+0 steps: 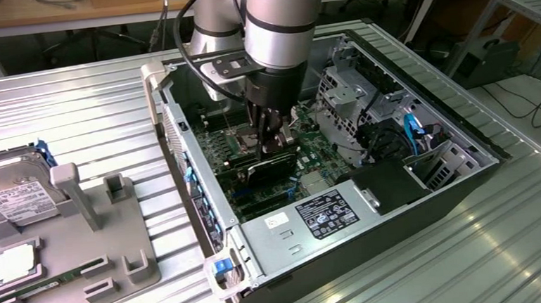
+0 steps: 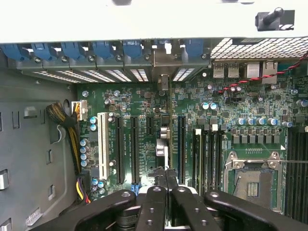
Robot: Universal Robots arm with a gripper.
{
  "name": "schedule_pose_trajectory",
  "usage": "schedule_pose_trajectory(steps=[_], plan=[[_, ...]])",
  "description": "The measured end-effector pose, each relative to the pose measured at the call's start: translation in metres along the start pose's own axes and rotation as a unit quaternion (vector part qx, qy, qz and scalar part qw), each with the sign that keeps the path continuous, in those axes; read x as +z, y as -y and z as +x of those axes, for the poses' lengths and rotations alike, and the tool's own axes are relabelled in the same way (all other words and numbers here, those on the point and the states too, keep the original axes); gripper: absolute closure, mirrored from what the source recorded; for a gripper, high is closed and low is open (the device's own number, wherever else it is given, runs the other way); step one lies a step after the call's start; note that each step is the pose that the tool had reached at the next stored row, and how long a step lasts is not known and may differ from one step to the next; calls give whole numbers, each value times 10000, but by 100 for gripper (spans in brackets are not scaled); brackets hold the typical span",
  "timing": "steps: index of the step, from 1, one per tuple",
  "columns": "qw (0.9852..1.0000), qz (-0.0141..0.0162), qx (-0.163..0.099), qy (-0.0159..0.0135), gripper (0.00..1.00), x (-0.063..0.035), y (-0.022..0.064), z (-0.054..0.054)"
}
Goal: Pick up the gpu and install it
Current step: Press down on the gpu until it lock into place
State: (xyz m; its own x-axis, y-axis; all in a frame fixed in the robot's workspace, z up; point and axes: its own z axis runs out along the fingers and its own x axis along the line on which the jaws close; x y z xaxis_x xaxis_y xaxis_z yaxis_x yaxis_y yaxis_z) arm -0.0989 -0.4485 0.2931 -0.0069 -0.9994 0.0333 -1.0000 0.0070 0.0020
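The gpu (image 1: 269, 170) stands on edge inside the open computer case (image 1: 458, 136), low over the green motherboard (image 1: 312, 145). Its black cooler faces the exterior view's front. My gripper (image 1: 274, 145) reaches straight down into the case and is shut on nothing. In the wrist view the gpu (image 2: 162, 144) appears edge-on as a thin strip between two long expansion slots (image 2: 134, 149), its metal end toward the case's rear slot openings. The gripper (image 2: 163, 173) has its black fingers (image 2: 153, 202) pressed together with nothing between them. How deep the card sits in a slot is hidden.
A grey fixture tray (image 1: 115, 235) at the exterior view's left holds a silver hard drive (image 1: 10, 195), a memory stick (image 1: 44, 285) and a processor (image 1: 14, 263). Inside the case are the power supply (image 1: 321, 215), drive cages (image 1: 347, 94), loose cables (image 1: 410, 132) and the processor socket (image 2: 252, 180).
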Motion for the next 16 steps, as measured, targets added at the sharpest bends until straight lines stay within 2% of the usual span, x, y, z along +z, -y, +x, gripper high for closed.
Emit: schedule_pose_trajectory(steps=[1,10,15,16], plan=[[10000,-1,1,-1,87,-1,-12,0],[10000,-1,0,0,87,3,-324,2],[10000,0,0,0,87,5,-359,2],[10000,0,0,-1,87,8,-392,3]])
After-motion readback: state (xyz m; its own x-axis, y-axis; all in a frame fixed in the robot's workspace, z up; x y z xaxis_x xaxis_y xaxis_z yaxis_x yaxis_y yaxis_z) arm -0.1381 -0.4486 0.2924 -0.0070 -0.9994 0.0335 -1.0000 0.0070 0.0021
